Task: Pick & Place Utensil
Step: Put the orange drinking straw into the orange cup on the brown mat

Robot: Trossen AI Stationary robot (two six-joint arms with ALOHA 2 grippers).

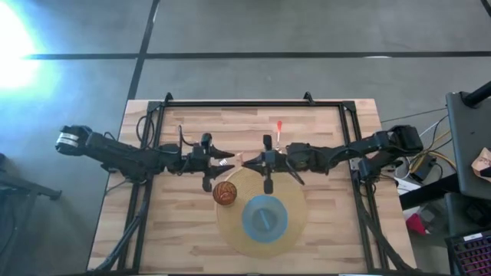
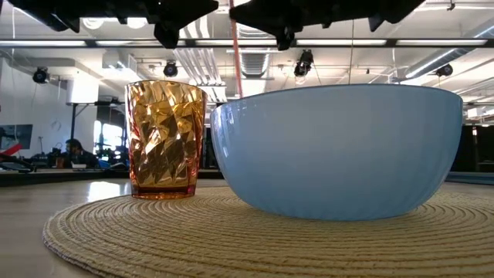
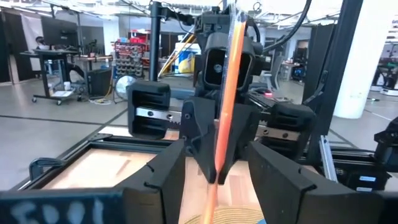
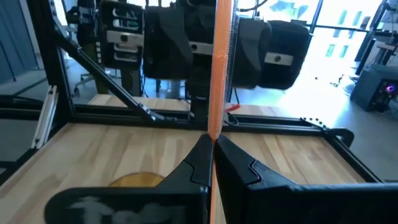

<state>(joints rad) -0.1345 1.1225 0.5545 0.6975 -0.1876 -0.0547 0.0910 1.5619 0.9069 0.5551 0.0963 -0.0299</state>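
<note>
A thin orange utensil [image 4: 215, 74] stands upright above the table between my two grippers; it also shows as an orange utensil [image 3: 227, 93] in the left wrist view and a thin line [image 2: 234, 54] in the low view. Its lower end is hidden behind the bowl. My right gripper [image 1: 249, 160] is shut on it, also seen in its own view [image 4: 214, 146]. My left gripper [image 1: 227, 160] faces it, open; its fingers [image 3: 168, 180] stand on either side of the utensil's lower part without a clear touch. My right gripper pinches the orange utensil's shaft [image 4: 215, 134] between its two fingers. The fingers come level from the table's right and lie across the shaft. The utensil stands upright in the hold and reaches both above and below the fingers.
A round woven placemat [image 1: 230, 226] lies at the table's near middle. On it stand an amber faceted cup [image 1: 224, 192] [image 2: 164, 139] and a light blue bowl [image 1: 265, 218] [image 2: 336, 150]. A black frame borders the table [image 1: 253, 103]. Bare wood lies on the left and right.
</note>
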